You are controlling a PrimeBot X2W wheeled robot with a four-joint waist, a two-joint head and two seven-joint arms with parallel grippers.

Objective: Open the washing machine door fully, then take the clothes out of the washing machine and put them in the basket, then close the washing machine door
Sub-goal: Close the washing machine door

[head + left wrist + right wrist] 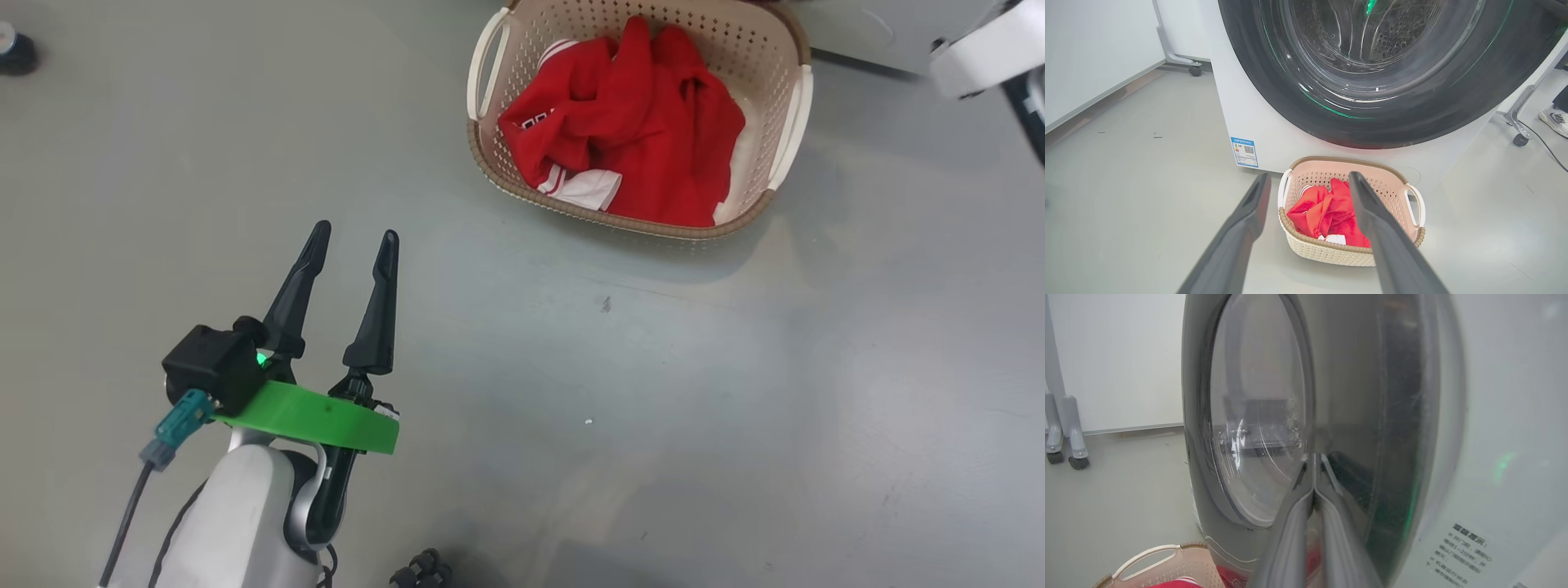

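At the lower left of the head view, the left hand (357,231) hangs over the grey floor (653,367), its two long dark fingers spread apart with nothing between them. Its own camera looks along those fingers (1249,212) toward the small cream plastic basket with perforated sides and a brown woven-look rim (739,45), which stands on the floor well apart from the fingertips. Inside it lie the clothes: a bright red soft garment (645,122) heaped across most of the basket, and a smaller white garment peeping out at its near edge.

Just behind the basket (1327,253) rises the big white front-loading washing machine (1241,114), a blue label sticker (1244,152) low on its front. The large round door with a wide glossy black rim (1453,102) covers the opening, and the perforated steel drum shows through the glass (whether it is latched I cannot tell).

To the right, the right hand (1314,457) has its fingers pressed together, pinching nothing, with the tips close against the door (1257,428) beside the glass window.
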